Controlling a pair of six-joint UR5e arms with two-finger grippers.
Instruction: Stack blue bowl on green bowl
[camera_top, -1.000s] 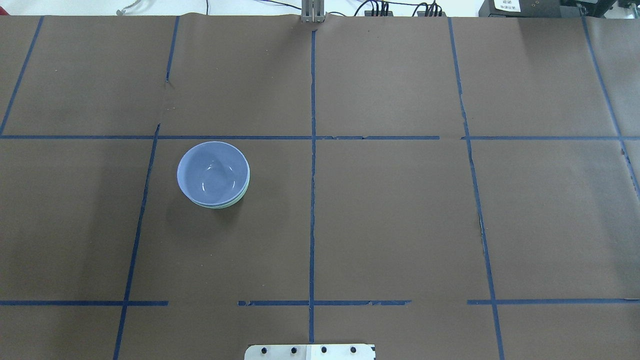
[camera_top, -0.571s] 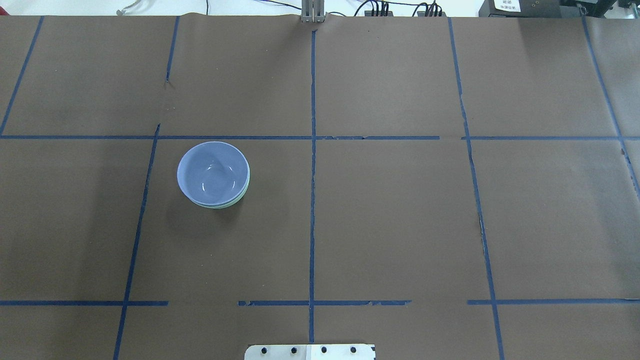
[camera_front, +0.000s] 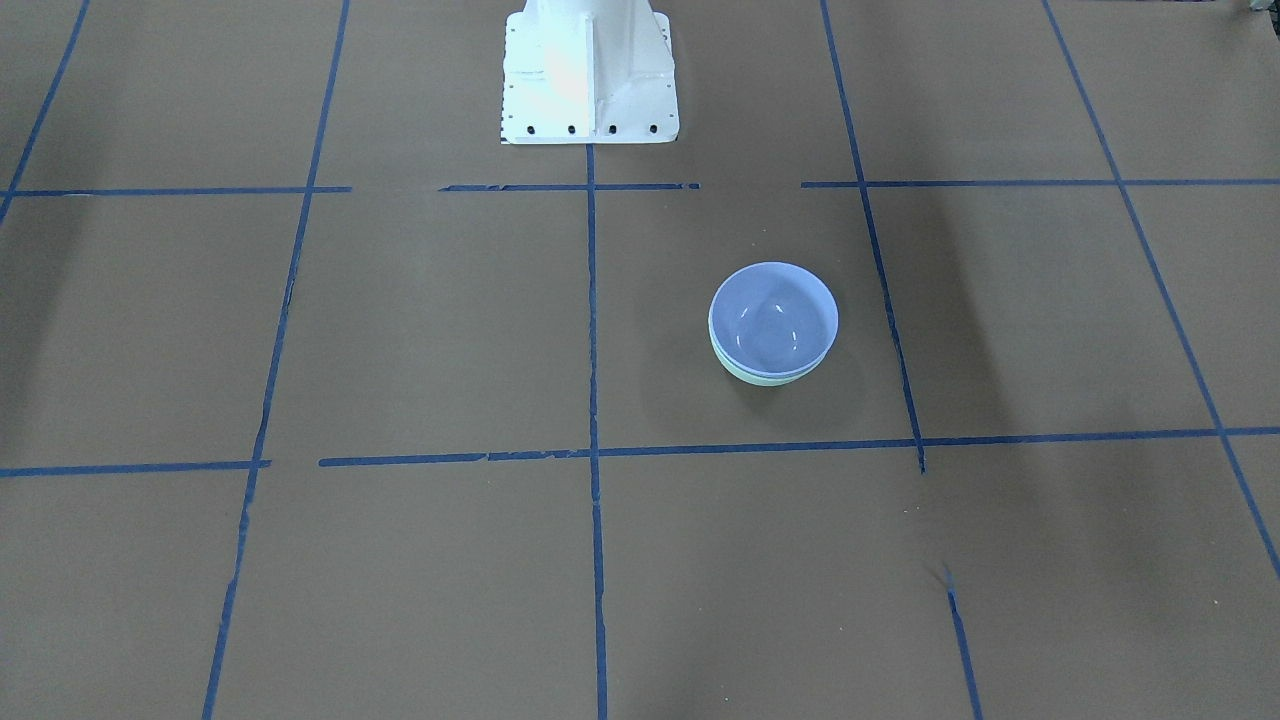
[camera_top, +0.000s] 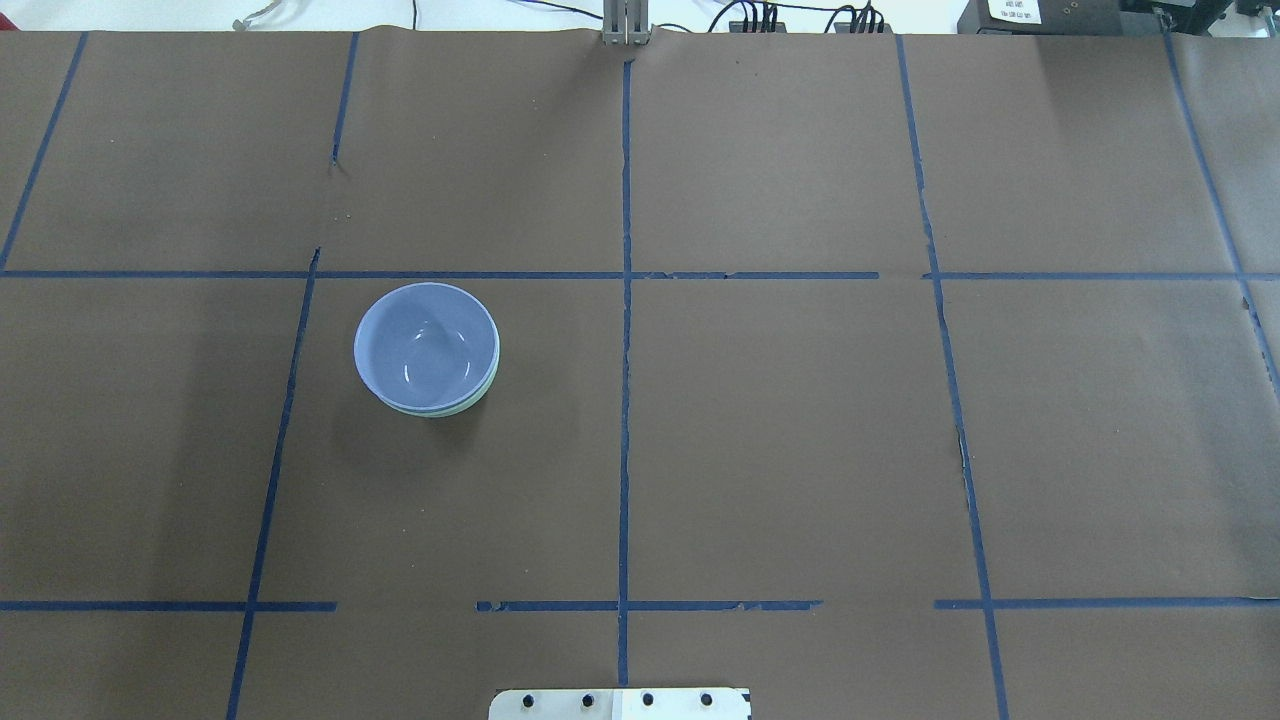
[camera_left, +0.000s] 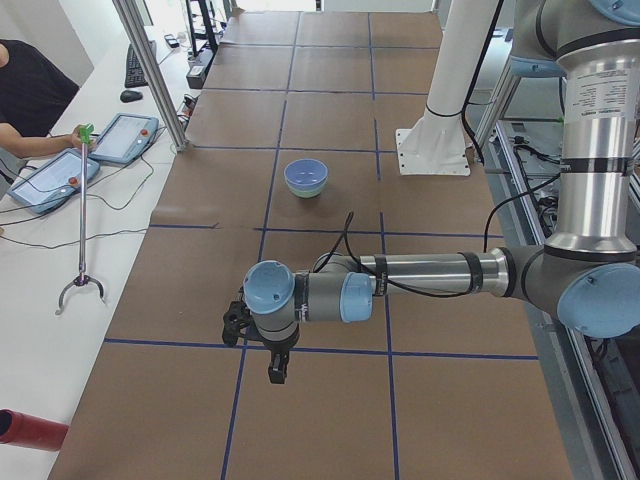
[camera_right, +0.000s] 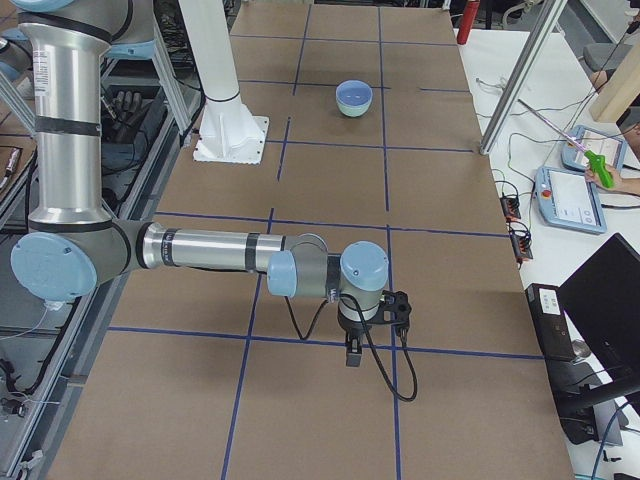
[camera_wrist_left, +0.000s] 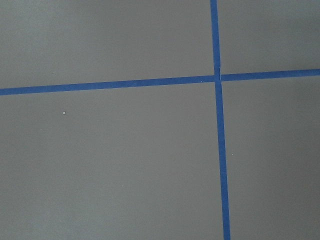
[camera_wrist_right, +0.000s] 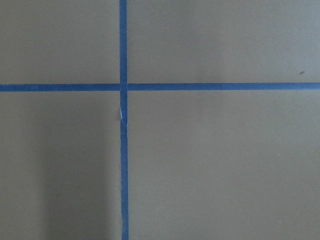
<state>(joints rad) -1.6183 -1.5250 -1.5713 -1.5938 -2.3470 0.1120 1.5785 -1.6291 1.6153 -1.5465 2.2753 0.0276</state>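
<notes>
Blue bowl (camera_top: 425, 345) sits nested in green bowl (camera_front: 762, 378), left of centre on the counter (camera_top: 800, 450); stacking appears complete. Left gripper (camera_left: 234, 322) and right gripper (camera_right: 398, 308) hang well apart from the bowls; whether either is parted or closed, I cannot tell.

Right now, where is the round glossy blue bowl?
In the overhead view the round glossy blue bowl sits nested in the round green bowl, left of the centre tape line.

A brown-papered table (camera_top: 800, 450) carries a blue tape grid (camera_top: 625, 400), and a white bench (camera_left: 30, 300) with tablets (camera_left: 125, 137) runs alongside.
</notes>
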